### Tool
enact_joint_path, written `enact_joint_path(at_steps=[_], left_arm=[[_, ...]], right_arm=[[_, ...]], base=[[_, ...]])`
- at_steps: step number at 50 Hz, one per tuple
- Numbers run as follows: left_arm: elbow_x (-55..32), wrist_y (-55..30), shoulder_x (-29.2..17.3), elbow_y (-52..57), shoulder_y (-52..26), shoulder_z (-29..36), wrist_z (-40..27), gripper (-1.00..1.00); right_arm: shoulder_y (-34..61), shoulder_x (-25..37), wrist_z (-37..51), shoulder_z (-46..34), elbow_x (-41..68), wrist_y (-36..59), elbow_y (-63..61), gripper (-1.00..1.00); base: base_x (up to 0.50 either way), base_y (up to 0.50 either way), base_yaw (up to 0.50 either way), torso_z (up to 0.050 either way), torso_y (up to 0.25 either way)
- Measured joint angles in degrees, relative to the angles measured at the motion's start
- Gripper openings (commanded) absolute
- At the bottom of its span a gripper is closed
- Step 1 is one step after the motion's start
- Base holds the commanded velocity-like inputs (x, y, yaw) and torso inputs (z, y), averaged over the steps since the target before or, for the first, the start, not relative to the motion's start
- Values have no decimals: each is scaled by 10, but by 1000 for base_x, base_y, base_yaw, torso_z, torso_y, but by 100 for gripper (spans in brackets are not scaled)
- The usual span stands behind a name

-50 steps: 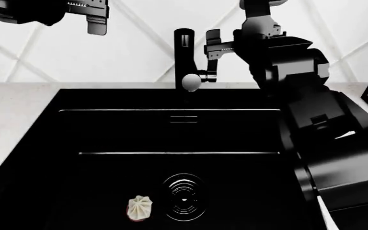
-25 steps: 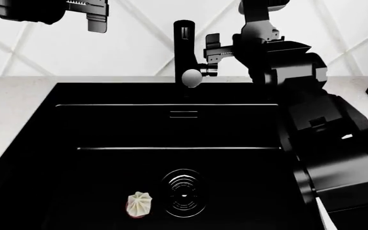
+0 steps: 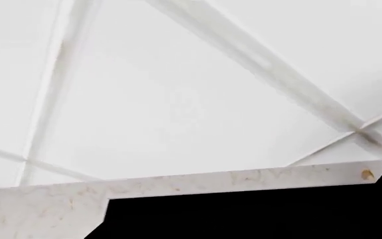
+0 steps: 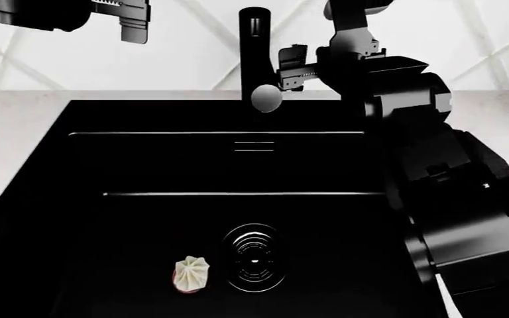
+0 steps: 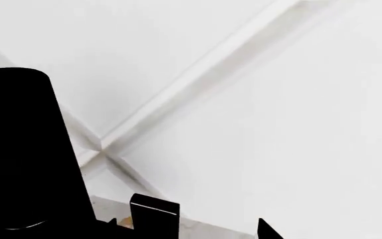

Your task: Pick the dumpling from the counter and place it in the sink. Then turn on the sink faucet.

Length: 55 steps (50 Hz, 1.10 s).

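Right fingers: the right gripper (image 4: 291, 66) sits just right of the sink faucet (image 4: 254, 50), at the height of its side lever (image 4: 277, 86). Its fingers (image 4: 291, 54) look spread, with a gap between them, but I cannot tell whether they touch the lever or only hang beside it.
Right wrist view: the faucet post (image 5: 25, 154) fills one side as a black column; two fingertips show low in the picture against the tiled wall (image 5: 277, 99).
Left fingers: the left gripper (image 4: 133, 23) hangs high at the far left, well apart from everything. Only one dark finger end is clear, so I cannot tell whether the pair is spread or pressed together.
Left wrist view: only wall tiles, a strip of pale worktop (image 3: 58, 209) and the sink's black edge (image 3: 244, 219).
Dumpling: the dumpling (image 4: 191, 273) rests on the floor of the sink (image 4: 148, 218), near side, just left of the drain (image 4: 252, 266). The placing step looks done.
Worktop: the counter (image 4: 16, 126) runs pale along the left and far sides of the basin.
Step in hand: judged from this, working the lever to start the water.
Risk: the lever is short and close to the post, so spread fingers could slide off it and leave the tap shut.
Risk: a push aimed too far left would press on the post, not the lever.
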Motion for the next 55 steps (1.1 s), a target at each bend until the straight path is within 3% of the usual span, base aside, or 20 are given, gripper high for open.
enact_joint_path(at_steps=[17,35,43,55], left_arm=[[12,12,-3,10,4,-1,5,100],[13,18,-12,25,12,-5,-3,100],[14,18,-13,24,11,-6,-3,100],[18,17,-10,9,7,-7,5,100]], right_arm=[[1,0,-1,12,-13,-4,0,100],[-2,-2,12,82,-55,-48,0,100],[-3,-3,73,147,-104,-49,0,100],[-5,-11,123,263,-90,-10,-12,100]], base=[[0,0,0,0,-58],[0,0,0,0,0],[0,0,0,0,0],[0,-2,-5,0,0]])
